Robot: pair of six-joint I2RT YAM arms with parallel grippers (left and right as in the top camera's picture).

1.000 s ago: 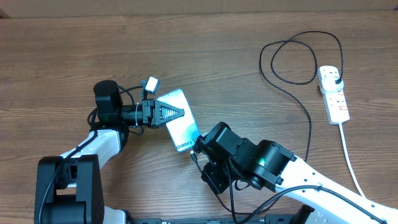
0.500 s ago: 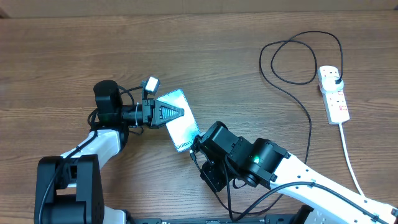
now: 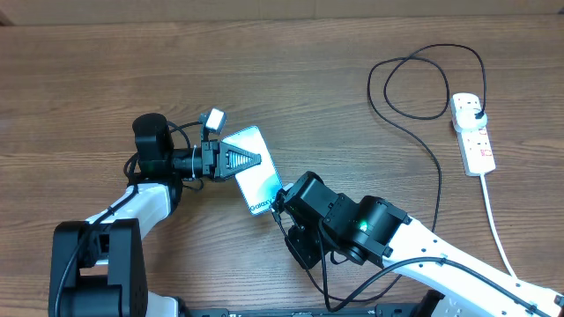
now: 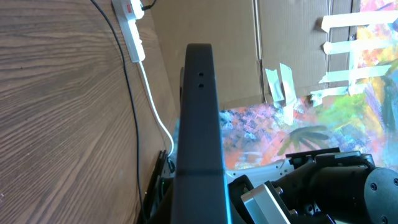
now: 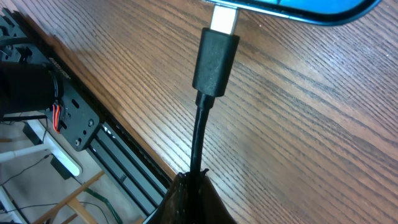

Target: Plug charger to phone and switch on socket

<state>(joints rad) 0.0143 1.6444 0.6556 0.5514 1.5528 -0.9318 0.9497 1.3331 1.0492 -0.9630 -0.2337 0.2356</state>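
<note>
The phone (image 3: 255, 173), cyan screen up with "Galaxy" text at its near end, is held tilted in the air above mid table. My left gripper (image 3: 248, 159) is shut on its far end; the left wrist view shows the phone's dark edge (image 4: 199, 124) running away from the camera. My right gripper (image 3: 280, 209) is shut on the black charger cable (image 5: 198, 140) just behind the connector (image 5: 215, 61). The connector's metal tip (image 5: 224, 20) touches the phone's bottom edge (image 5: 298, 9). The cable (image 3: 436, 172) loops back right to a black plug head (image 3: 476, 111) in the white socket strip (image 3: 472, 134).
The strip's white cord (image 3: 495, 224) runs toward the front right edge. In the left wrist view the strip (image 4: 129, 15) and cord show far off, with cardboard and a painted panel beyond the table. The table's front edge and a metal rail (image 5: 87, 124) lie below the connector.
My right gripper has edged slightly up and left toward the phone's near end with the connector. The left gripper and phone have not moved.
</note>
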